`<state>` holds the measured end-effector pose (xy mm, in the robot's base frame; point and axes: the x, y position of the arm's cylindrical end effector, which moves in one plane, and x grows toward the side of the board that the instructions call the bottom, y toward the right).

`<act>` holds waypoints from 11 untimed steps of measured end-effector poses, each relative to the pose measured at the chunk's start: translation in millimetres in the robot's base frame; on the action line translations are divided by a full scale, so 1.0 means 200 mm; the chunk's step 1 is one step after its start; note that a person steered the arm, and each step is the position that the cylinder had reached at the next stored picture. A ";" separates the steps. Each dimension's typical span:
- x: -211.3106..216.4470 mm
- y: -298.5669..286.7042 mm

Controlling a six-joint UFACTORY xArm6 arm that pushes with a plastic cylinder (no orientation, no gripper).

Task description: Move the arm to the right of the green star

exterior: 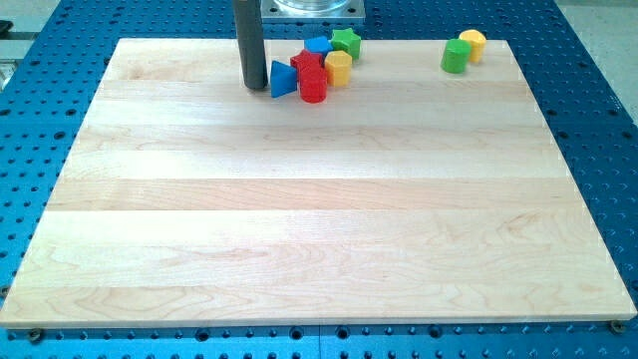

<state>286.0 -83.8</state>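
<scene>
The green star (347, 42) lies near the top edge of the wooden board (319, 199), at the top right of a tight cluster of blocks. My tip (254, 87) rests on the board at the cluster's left, just left of the blue triangle (282, 79). The tip is well to the left of the green star and a little below it. The cluster also holds a red star (306, 64), a red cylinder (313, 89), a yellow hexagonal block (338, 68) and a blue block (318, 45).
A green cylinder (455, 57) and a yellow cylinder (472, 44) sit together near the board's top right corner. The arm's metal base (317, 8) stands at the top edge behind the cluster. A blue perforated table (598, 60) surrounds the board.
</scene>
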 end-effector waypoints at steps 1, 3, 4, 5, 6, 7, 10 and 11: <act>0.00 0.00; 0.40 0.02; 0.63 0.25; 0.55 0.46; 0.55 0.82; 0.41 1.20; -0.25 1.02; -0.35 0.99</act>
